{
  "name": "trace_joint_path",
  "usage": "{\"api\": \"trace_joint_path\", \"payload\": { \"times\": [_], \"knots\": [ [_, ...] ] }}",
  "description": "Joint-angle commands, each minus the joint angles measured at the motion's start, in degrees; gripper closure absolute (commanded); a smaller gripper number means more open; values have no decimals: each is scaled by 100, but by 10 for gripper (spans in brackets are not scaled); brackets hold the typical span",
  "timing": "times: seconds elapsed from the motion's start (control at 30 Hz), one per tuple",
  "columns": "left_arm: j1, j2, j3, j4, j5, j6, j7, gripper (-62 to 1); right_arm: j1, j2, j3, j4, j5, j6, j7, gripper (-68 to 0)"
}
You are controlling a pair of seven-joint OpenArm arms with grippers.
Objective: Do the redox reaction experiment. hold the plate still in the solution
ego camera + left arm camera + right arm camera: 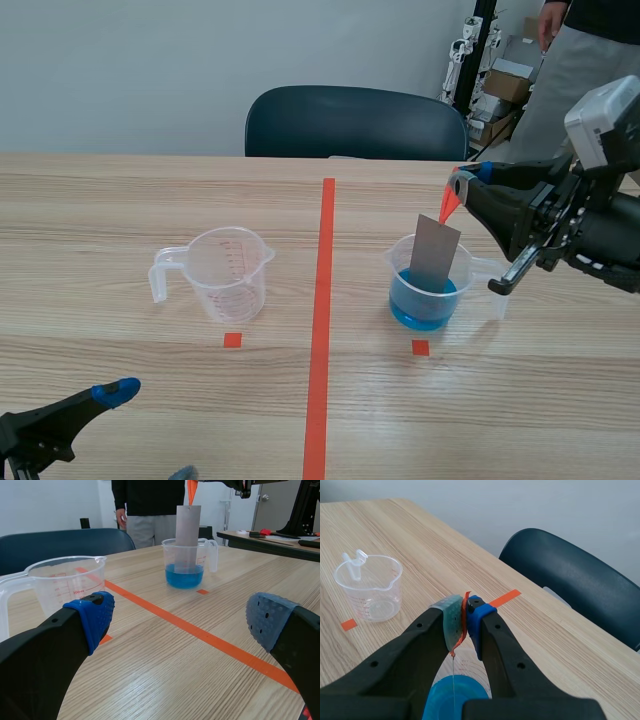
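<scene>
The right fingers are clamped together on an orange tab fixed to the top edge of the plate. The right arm enters from the right edge of the scene frame, and its fingers sit right of centre, above the cup.

The plate is grey and flat. It hangs from the tab, leaning slightly, with its lower end inside the cup and dipped in the blue solution. The cup is clear plastic with a handle and stands right of centre in the frame, just right of the long orange line and just beyond a small orange square.

The left fingers are wide apart and hold nothing. They lie low over the surface in the lower left corner of the frame.

An empty cup with red graduations stands left of centre, well apart from the left fingers.

A dark chair stands at the far edge of the surface, top centre. A person stands at the upper right.
</scene>
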State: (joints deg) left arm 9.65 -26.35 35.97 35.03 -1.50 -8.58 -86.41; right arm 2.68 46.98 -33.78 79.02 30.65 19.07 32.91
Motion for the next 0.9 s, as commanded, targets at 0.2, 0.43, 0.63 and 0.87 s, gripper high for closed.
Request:
{"api": "trace_joint_path", "payload": {
  "times": [0.2,0.43,0.63,0.87],
  "knots": [
    [-13,-4,-20,103,4,28,-262,-557,81,13,39,61,57,-2,2,-4],
    [-13,-4,-20,103,7,28,-262,-557,81,13,39,61,57,0,2,-4],
    [-13,-22,-20,103,7,28,-262,-557,81,13,39,61,57,-2,0,-4],
    [-11,-20,-20,103,68,28,-262,-557,81,13,39,61,59,2,4,-4]
  ]
}}
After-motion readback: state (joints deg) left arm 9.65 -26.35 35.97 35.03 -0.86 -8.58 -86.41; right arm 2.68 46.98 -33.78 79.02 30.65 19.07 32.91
